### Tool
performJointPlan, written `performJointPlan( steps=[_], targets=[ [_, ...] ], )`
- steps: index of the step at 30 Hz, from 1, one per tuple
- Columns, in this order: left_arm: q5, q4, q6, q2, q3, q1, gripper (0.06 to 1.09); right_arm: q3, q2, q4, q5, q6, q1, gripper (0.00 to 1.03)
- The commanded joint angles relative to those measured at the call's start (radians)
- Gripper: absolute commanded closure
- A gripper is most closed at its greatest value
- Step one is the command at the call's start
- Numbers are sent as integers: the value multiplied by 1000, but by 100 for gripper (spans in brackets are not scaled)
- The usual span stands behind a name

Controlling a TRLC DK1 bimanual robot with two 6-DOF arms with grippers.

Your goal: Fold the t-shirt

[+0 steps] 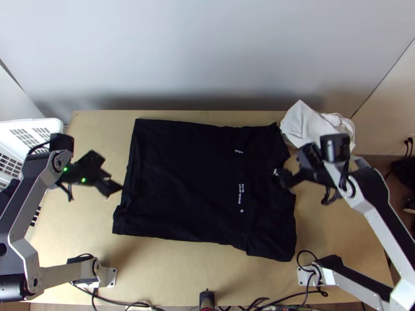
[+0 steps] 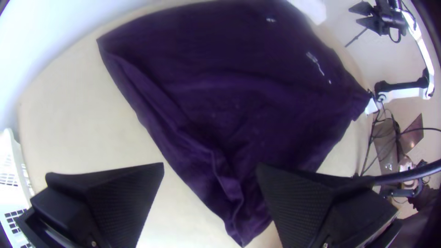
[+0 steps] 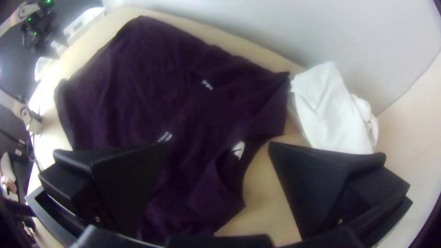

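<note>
A bunched white cloth (image 1: 303,124) lies at the far right of the light wooden table (image 1: 207,274), close against the corner of the black t-shirt (image 1: 181,176). At the left edge of the table stands a white plastic basket (image 1: 32,123) with slotted walls, well apart from the shirt. Black cables (image 1: 285,299) run along the near edge, and a pale wall (image 1: 207,57) rises behind the far edge.

The t-shirt lies spread across the middle of the table, its collar end toward the right, with a small white label (image 3: 238,149) at the neck and small white prints (image 1: 240,194) near it. Ridges and wrinkles run along its left end.

The left gripper (image 1: 111,172) is at the shirt's left edge, its fingers wide apart with nothing gripped; in the left wrist view a corner of the shirt shows between them. The right gripper (image 1: 292,164) is at the collar end, partly covering it in the top view. Its fingers are also spread wide and grip nothing. Neither one touches the fabric.
</note>
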Motion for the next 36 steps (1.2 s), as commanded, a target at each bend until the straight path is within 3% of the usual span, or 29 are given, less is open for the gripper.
performJointPlan(
  steps=[1, 6, 19, 26, 30, 36],
  targets=[
    [9, 154, -173, 84, 132, -114, 10, 121, 191, 127, 1, 93, -147, 4],
    [11, 217, -307, 285, 284, -160, 10, 395, 511, 35, 0, 177, -166, 4],
    [28, 240, -387, 632, 624, -199, 10, 1145, 1088, -293, -88, 143, -143, 5],
    [6, 177, -436, 805, 816, -178, 10, 1180, 1179, -296, -95, 129, -144, 5],
    [-74, 181, -436, 846, 830, -166, 10, 1174, 1203, -296, -95, 136, -152, 5],
    [-112, 246, -436, 860, 830, -130, 10, 1171, 1223, -296, -95, 134, -154, 5]
  ],
)
